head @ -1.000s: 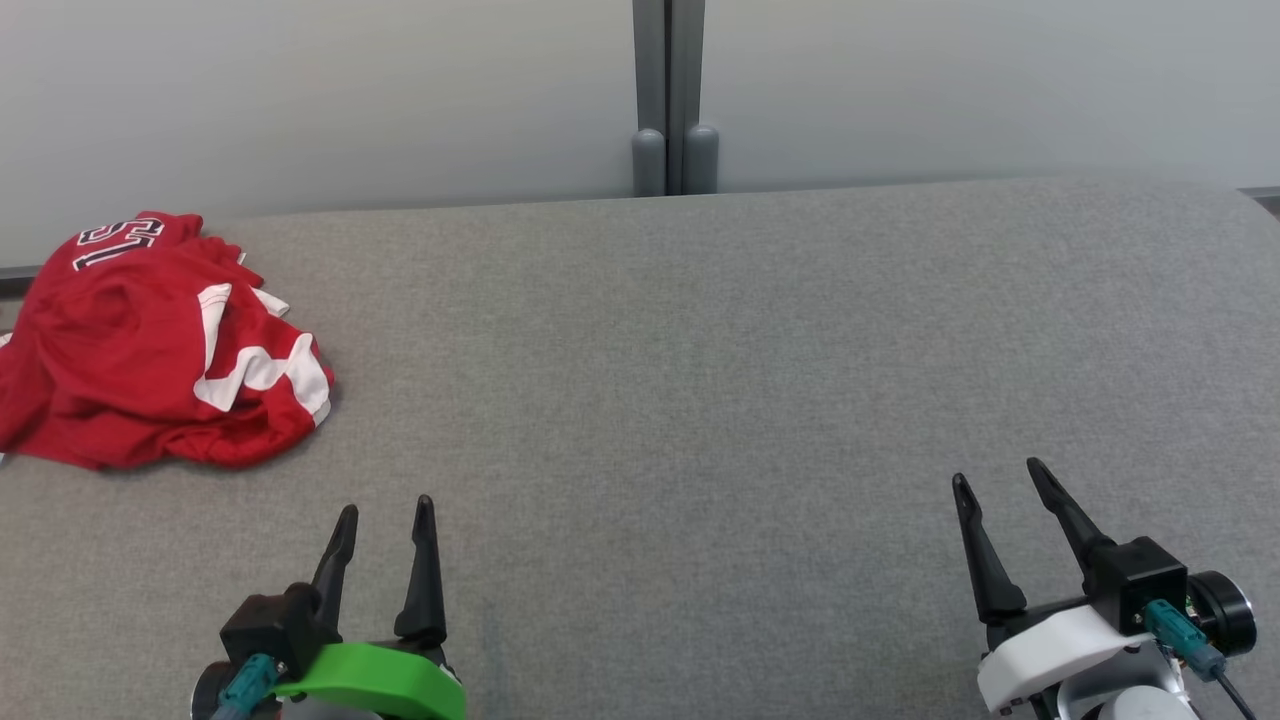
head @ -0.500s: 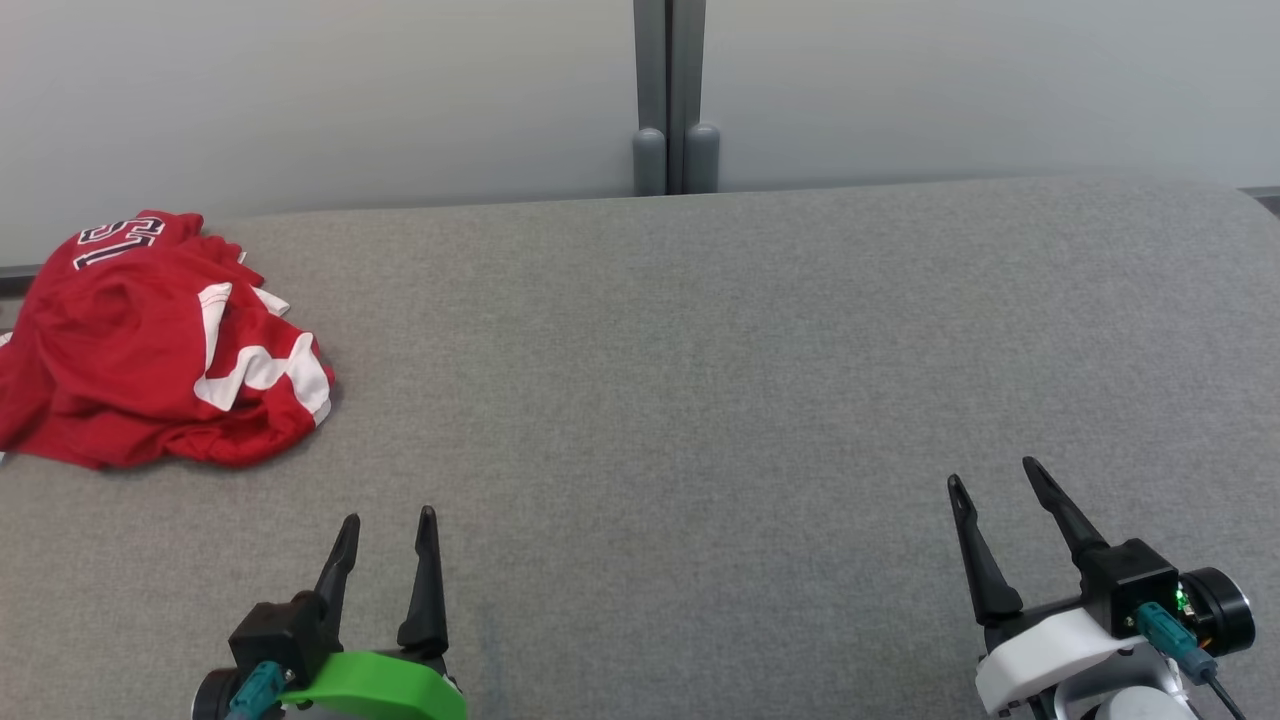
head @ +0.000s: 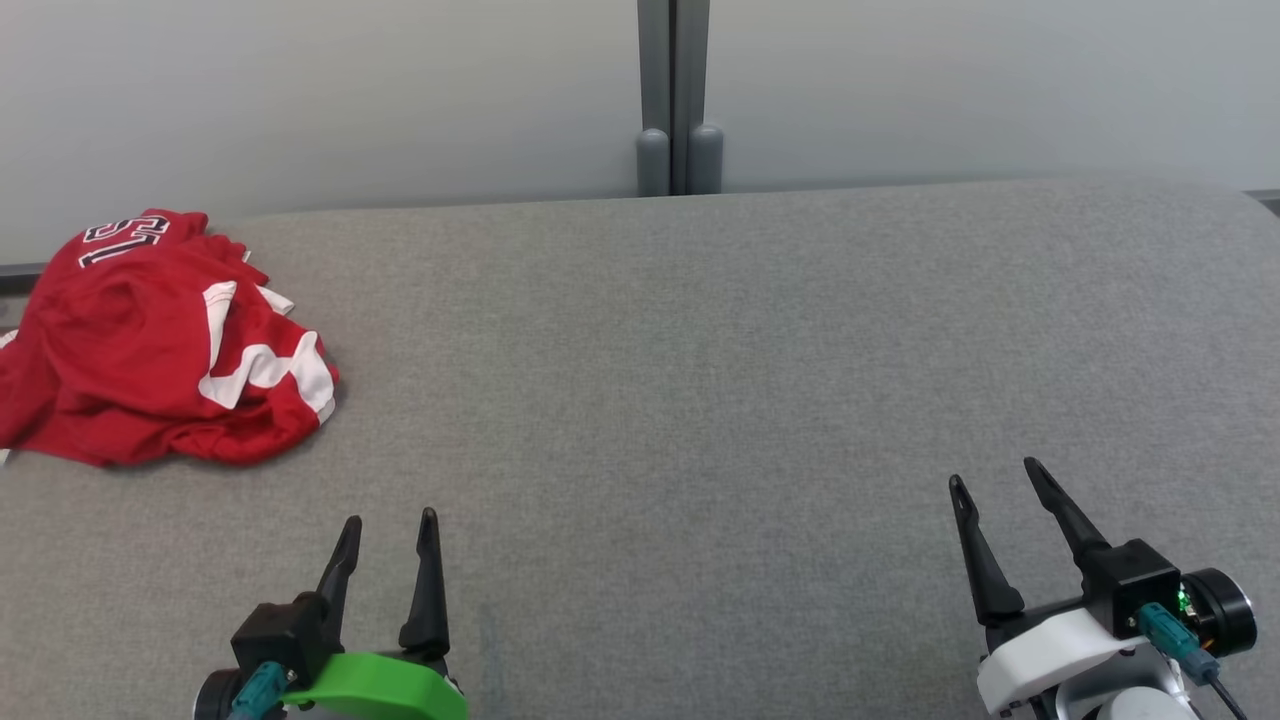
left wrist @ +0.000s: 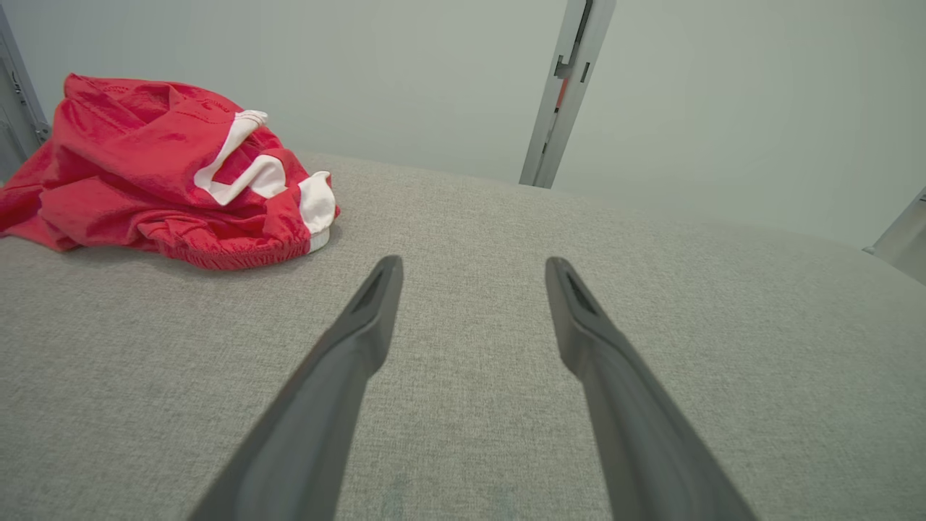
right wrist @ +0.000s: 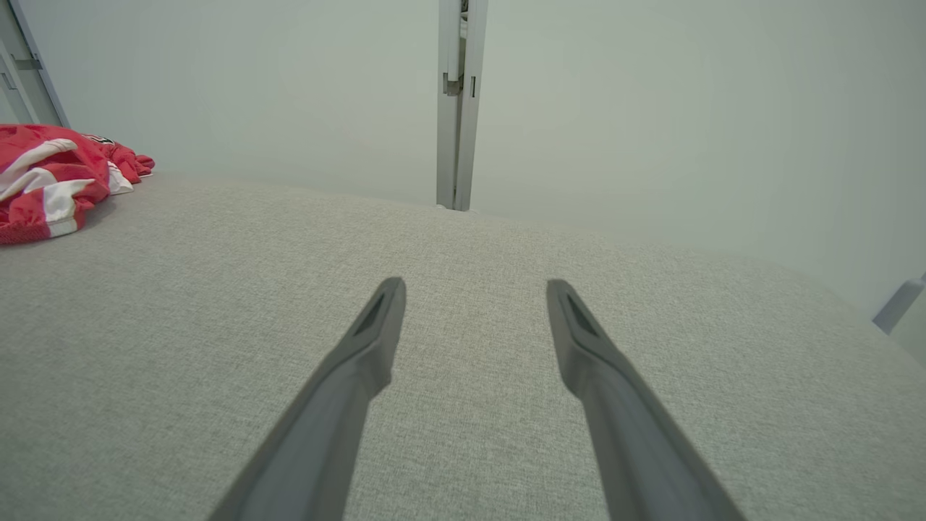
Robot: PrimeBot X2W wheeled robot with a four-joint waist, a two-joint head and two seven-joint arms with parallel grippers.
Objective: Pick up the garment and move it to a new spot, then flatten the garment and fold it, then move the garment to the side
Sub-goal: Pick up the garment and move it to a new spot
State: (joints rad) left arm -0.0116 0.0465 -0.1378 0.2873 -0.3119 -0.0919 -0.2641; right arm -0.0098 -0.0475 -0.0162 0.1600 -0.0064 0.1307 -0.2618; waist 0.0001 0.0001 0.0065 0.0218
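Observation:
The garment (head: 150, 340) is a red jersey with white stripes and lettering, crumpled in a heap at the far left of the grey fabric table (head: 700, 380). It also lies at the upper left as the garment (left wrist: 159, 174) in the left wrist view and at the left edge as the garment (right wrist: 51, 177) in the right wrist view. My left gripper (head: 390, 520) is open near the front edge, well short of the heap, holding nothing. Over at the front right, my right gripper (head: 995, 475) is open and holds nothing. The left gripper (left wrist: 474, 264) and right gripper (right wrist: 474, 286) hover over bare cloth.
A pale wall with a grey vertical post (head: 673, 100) runs behind the table's far edge. The garment partly hangs over the table's left edge.
The left gripper drew back slightly toward the front edge. The view shifted a little to the left. The garment lies as before.

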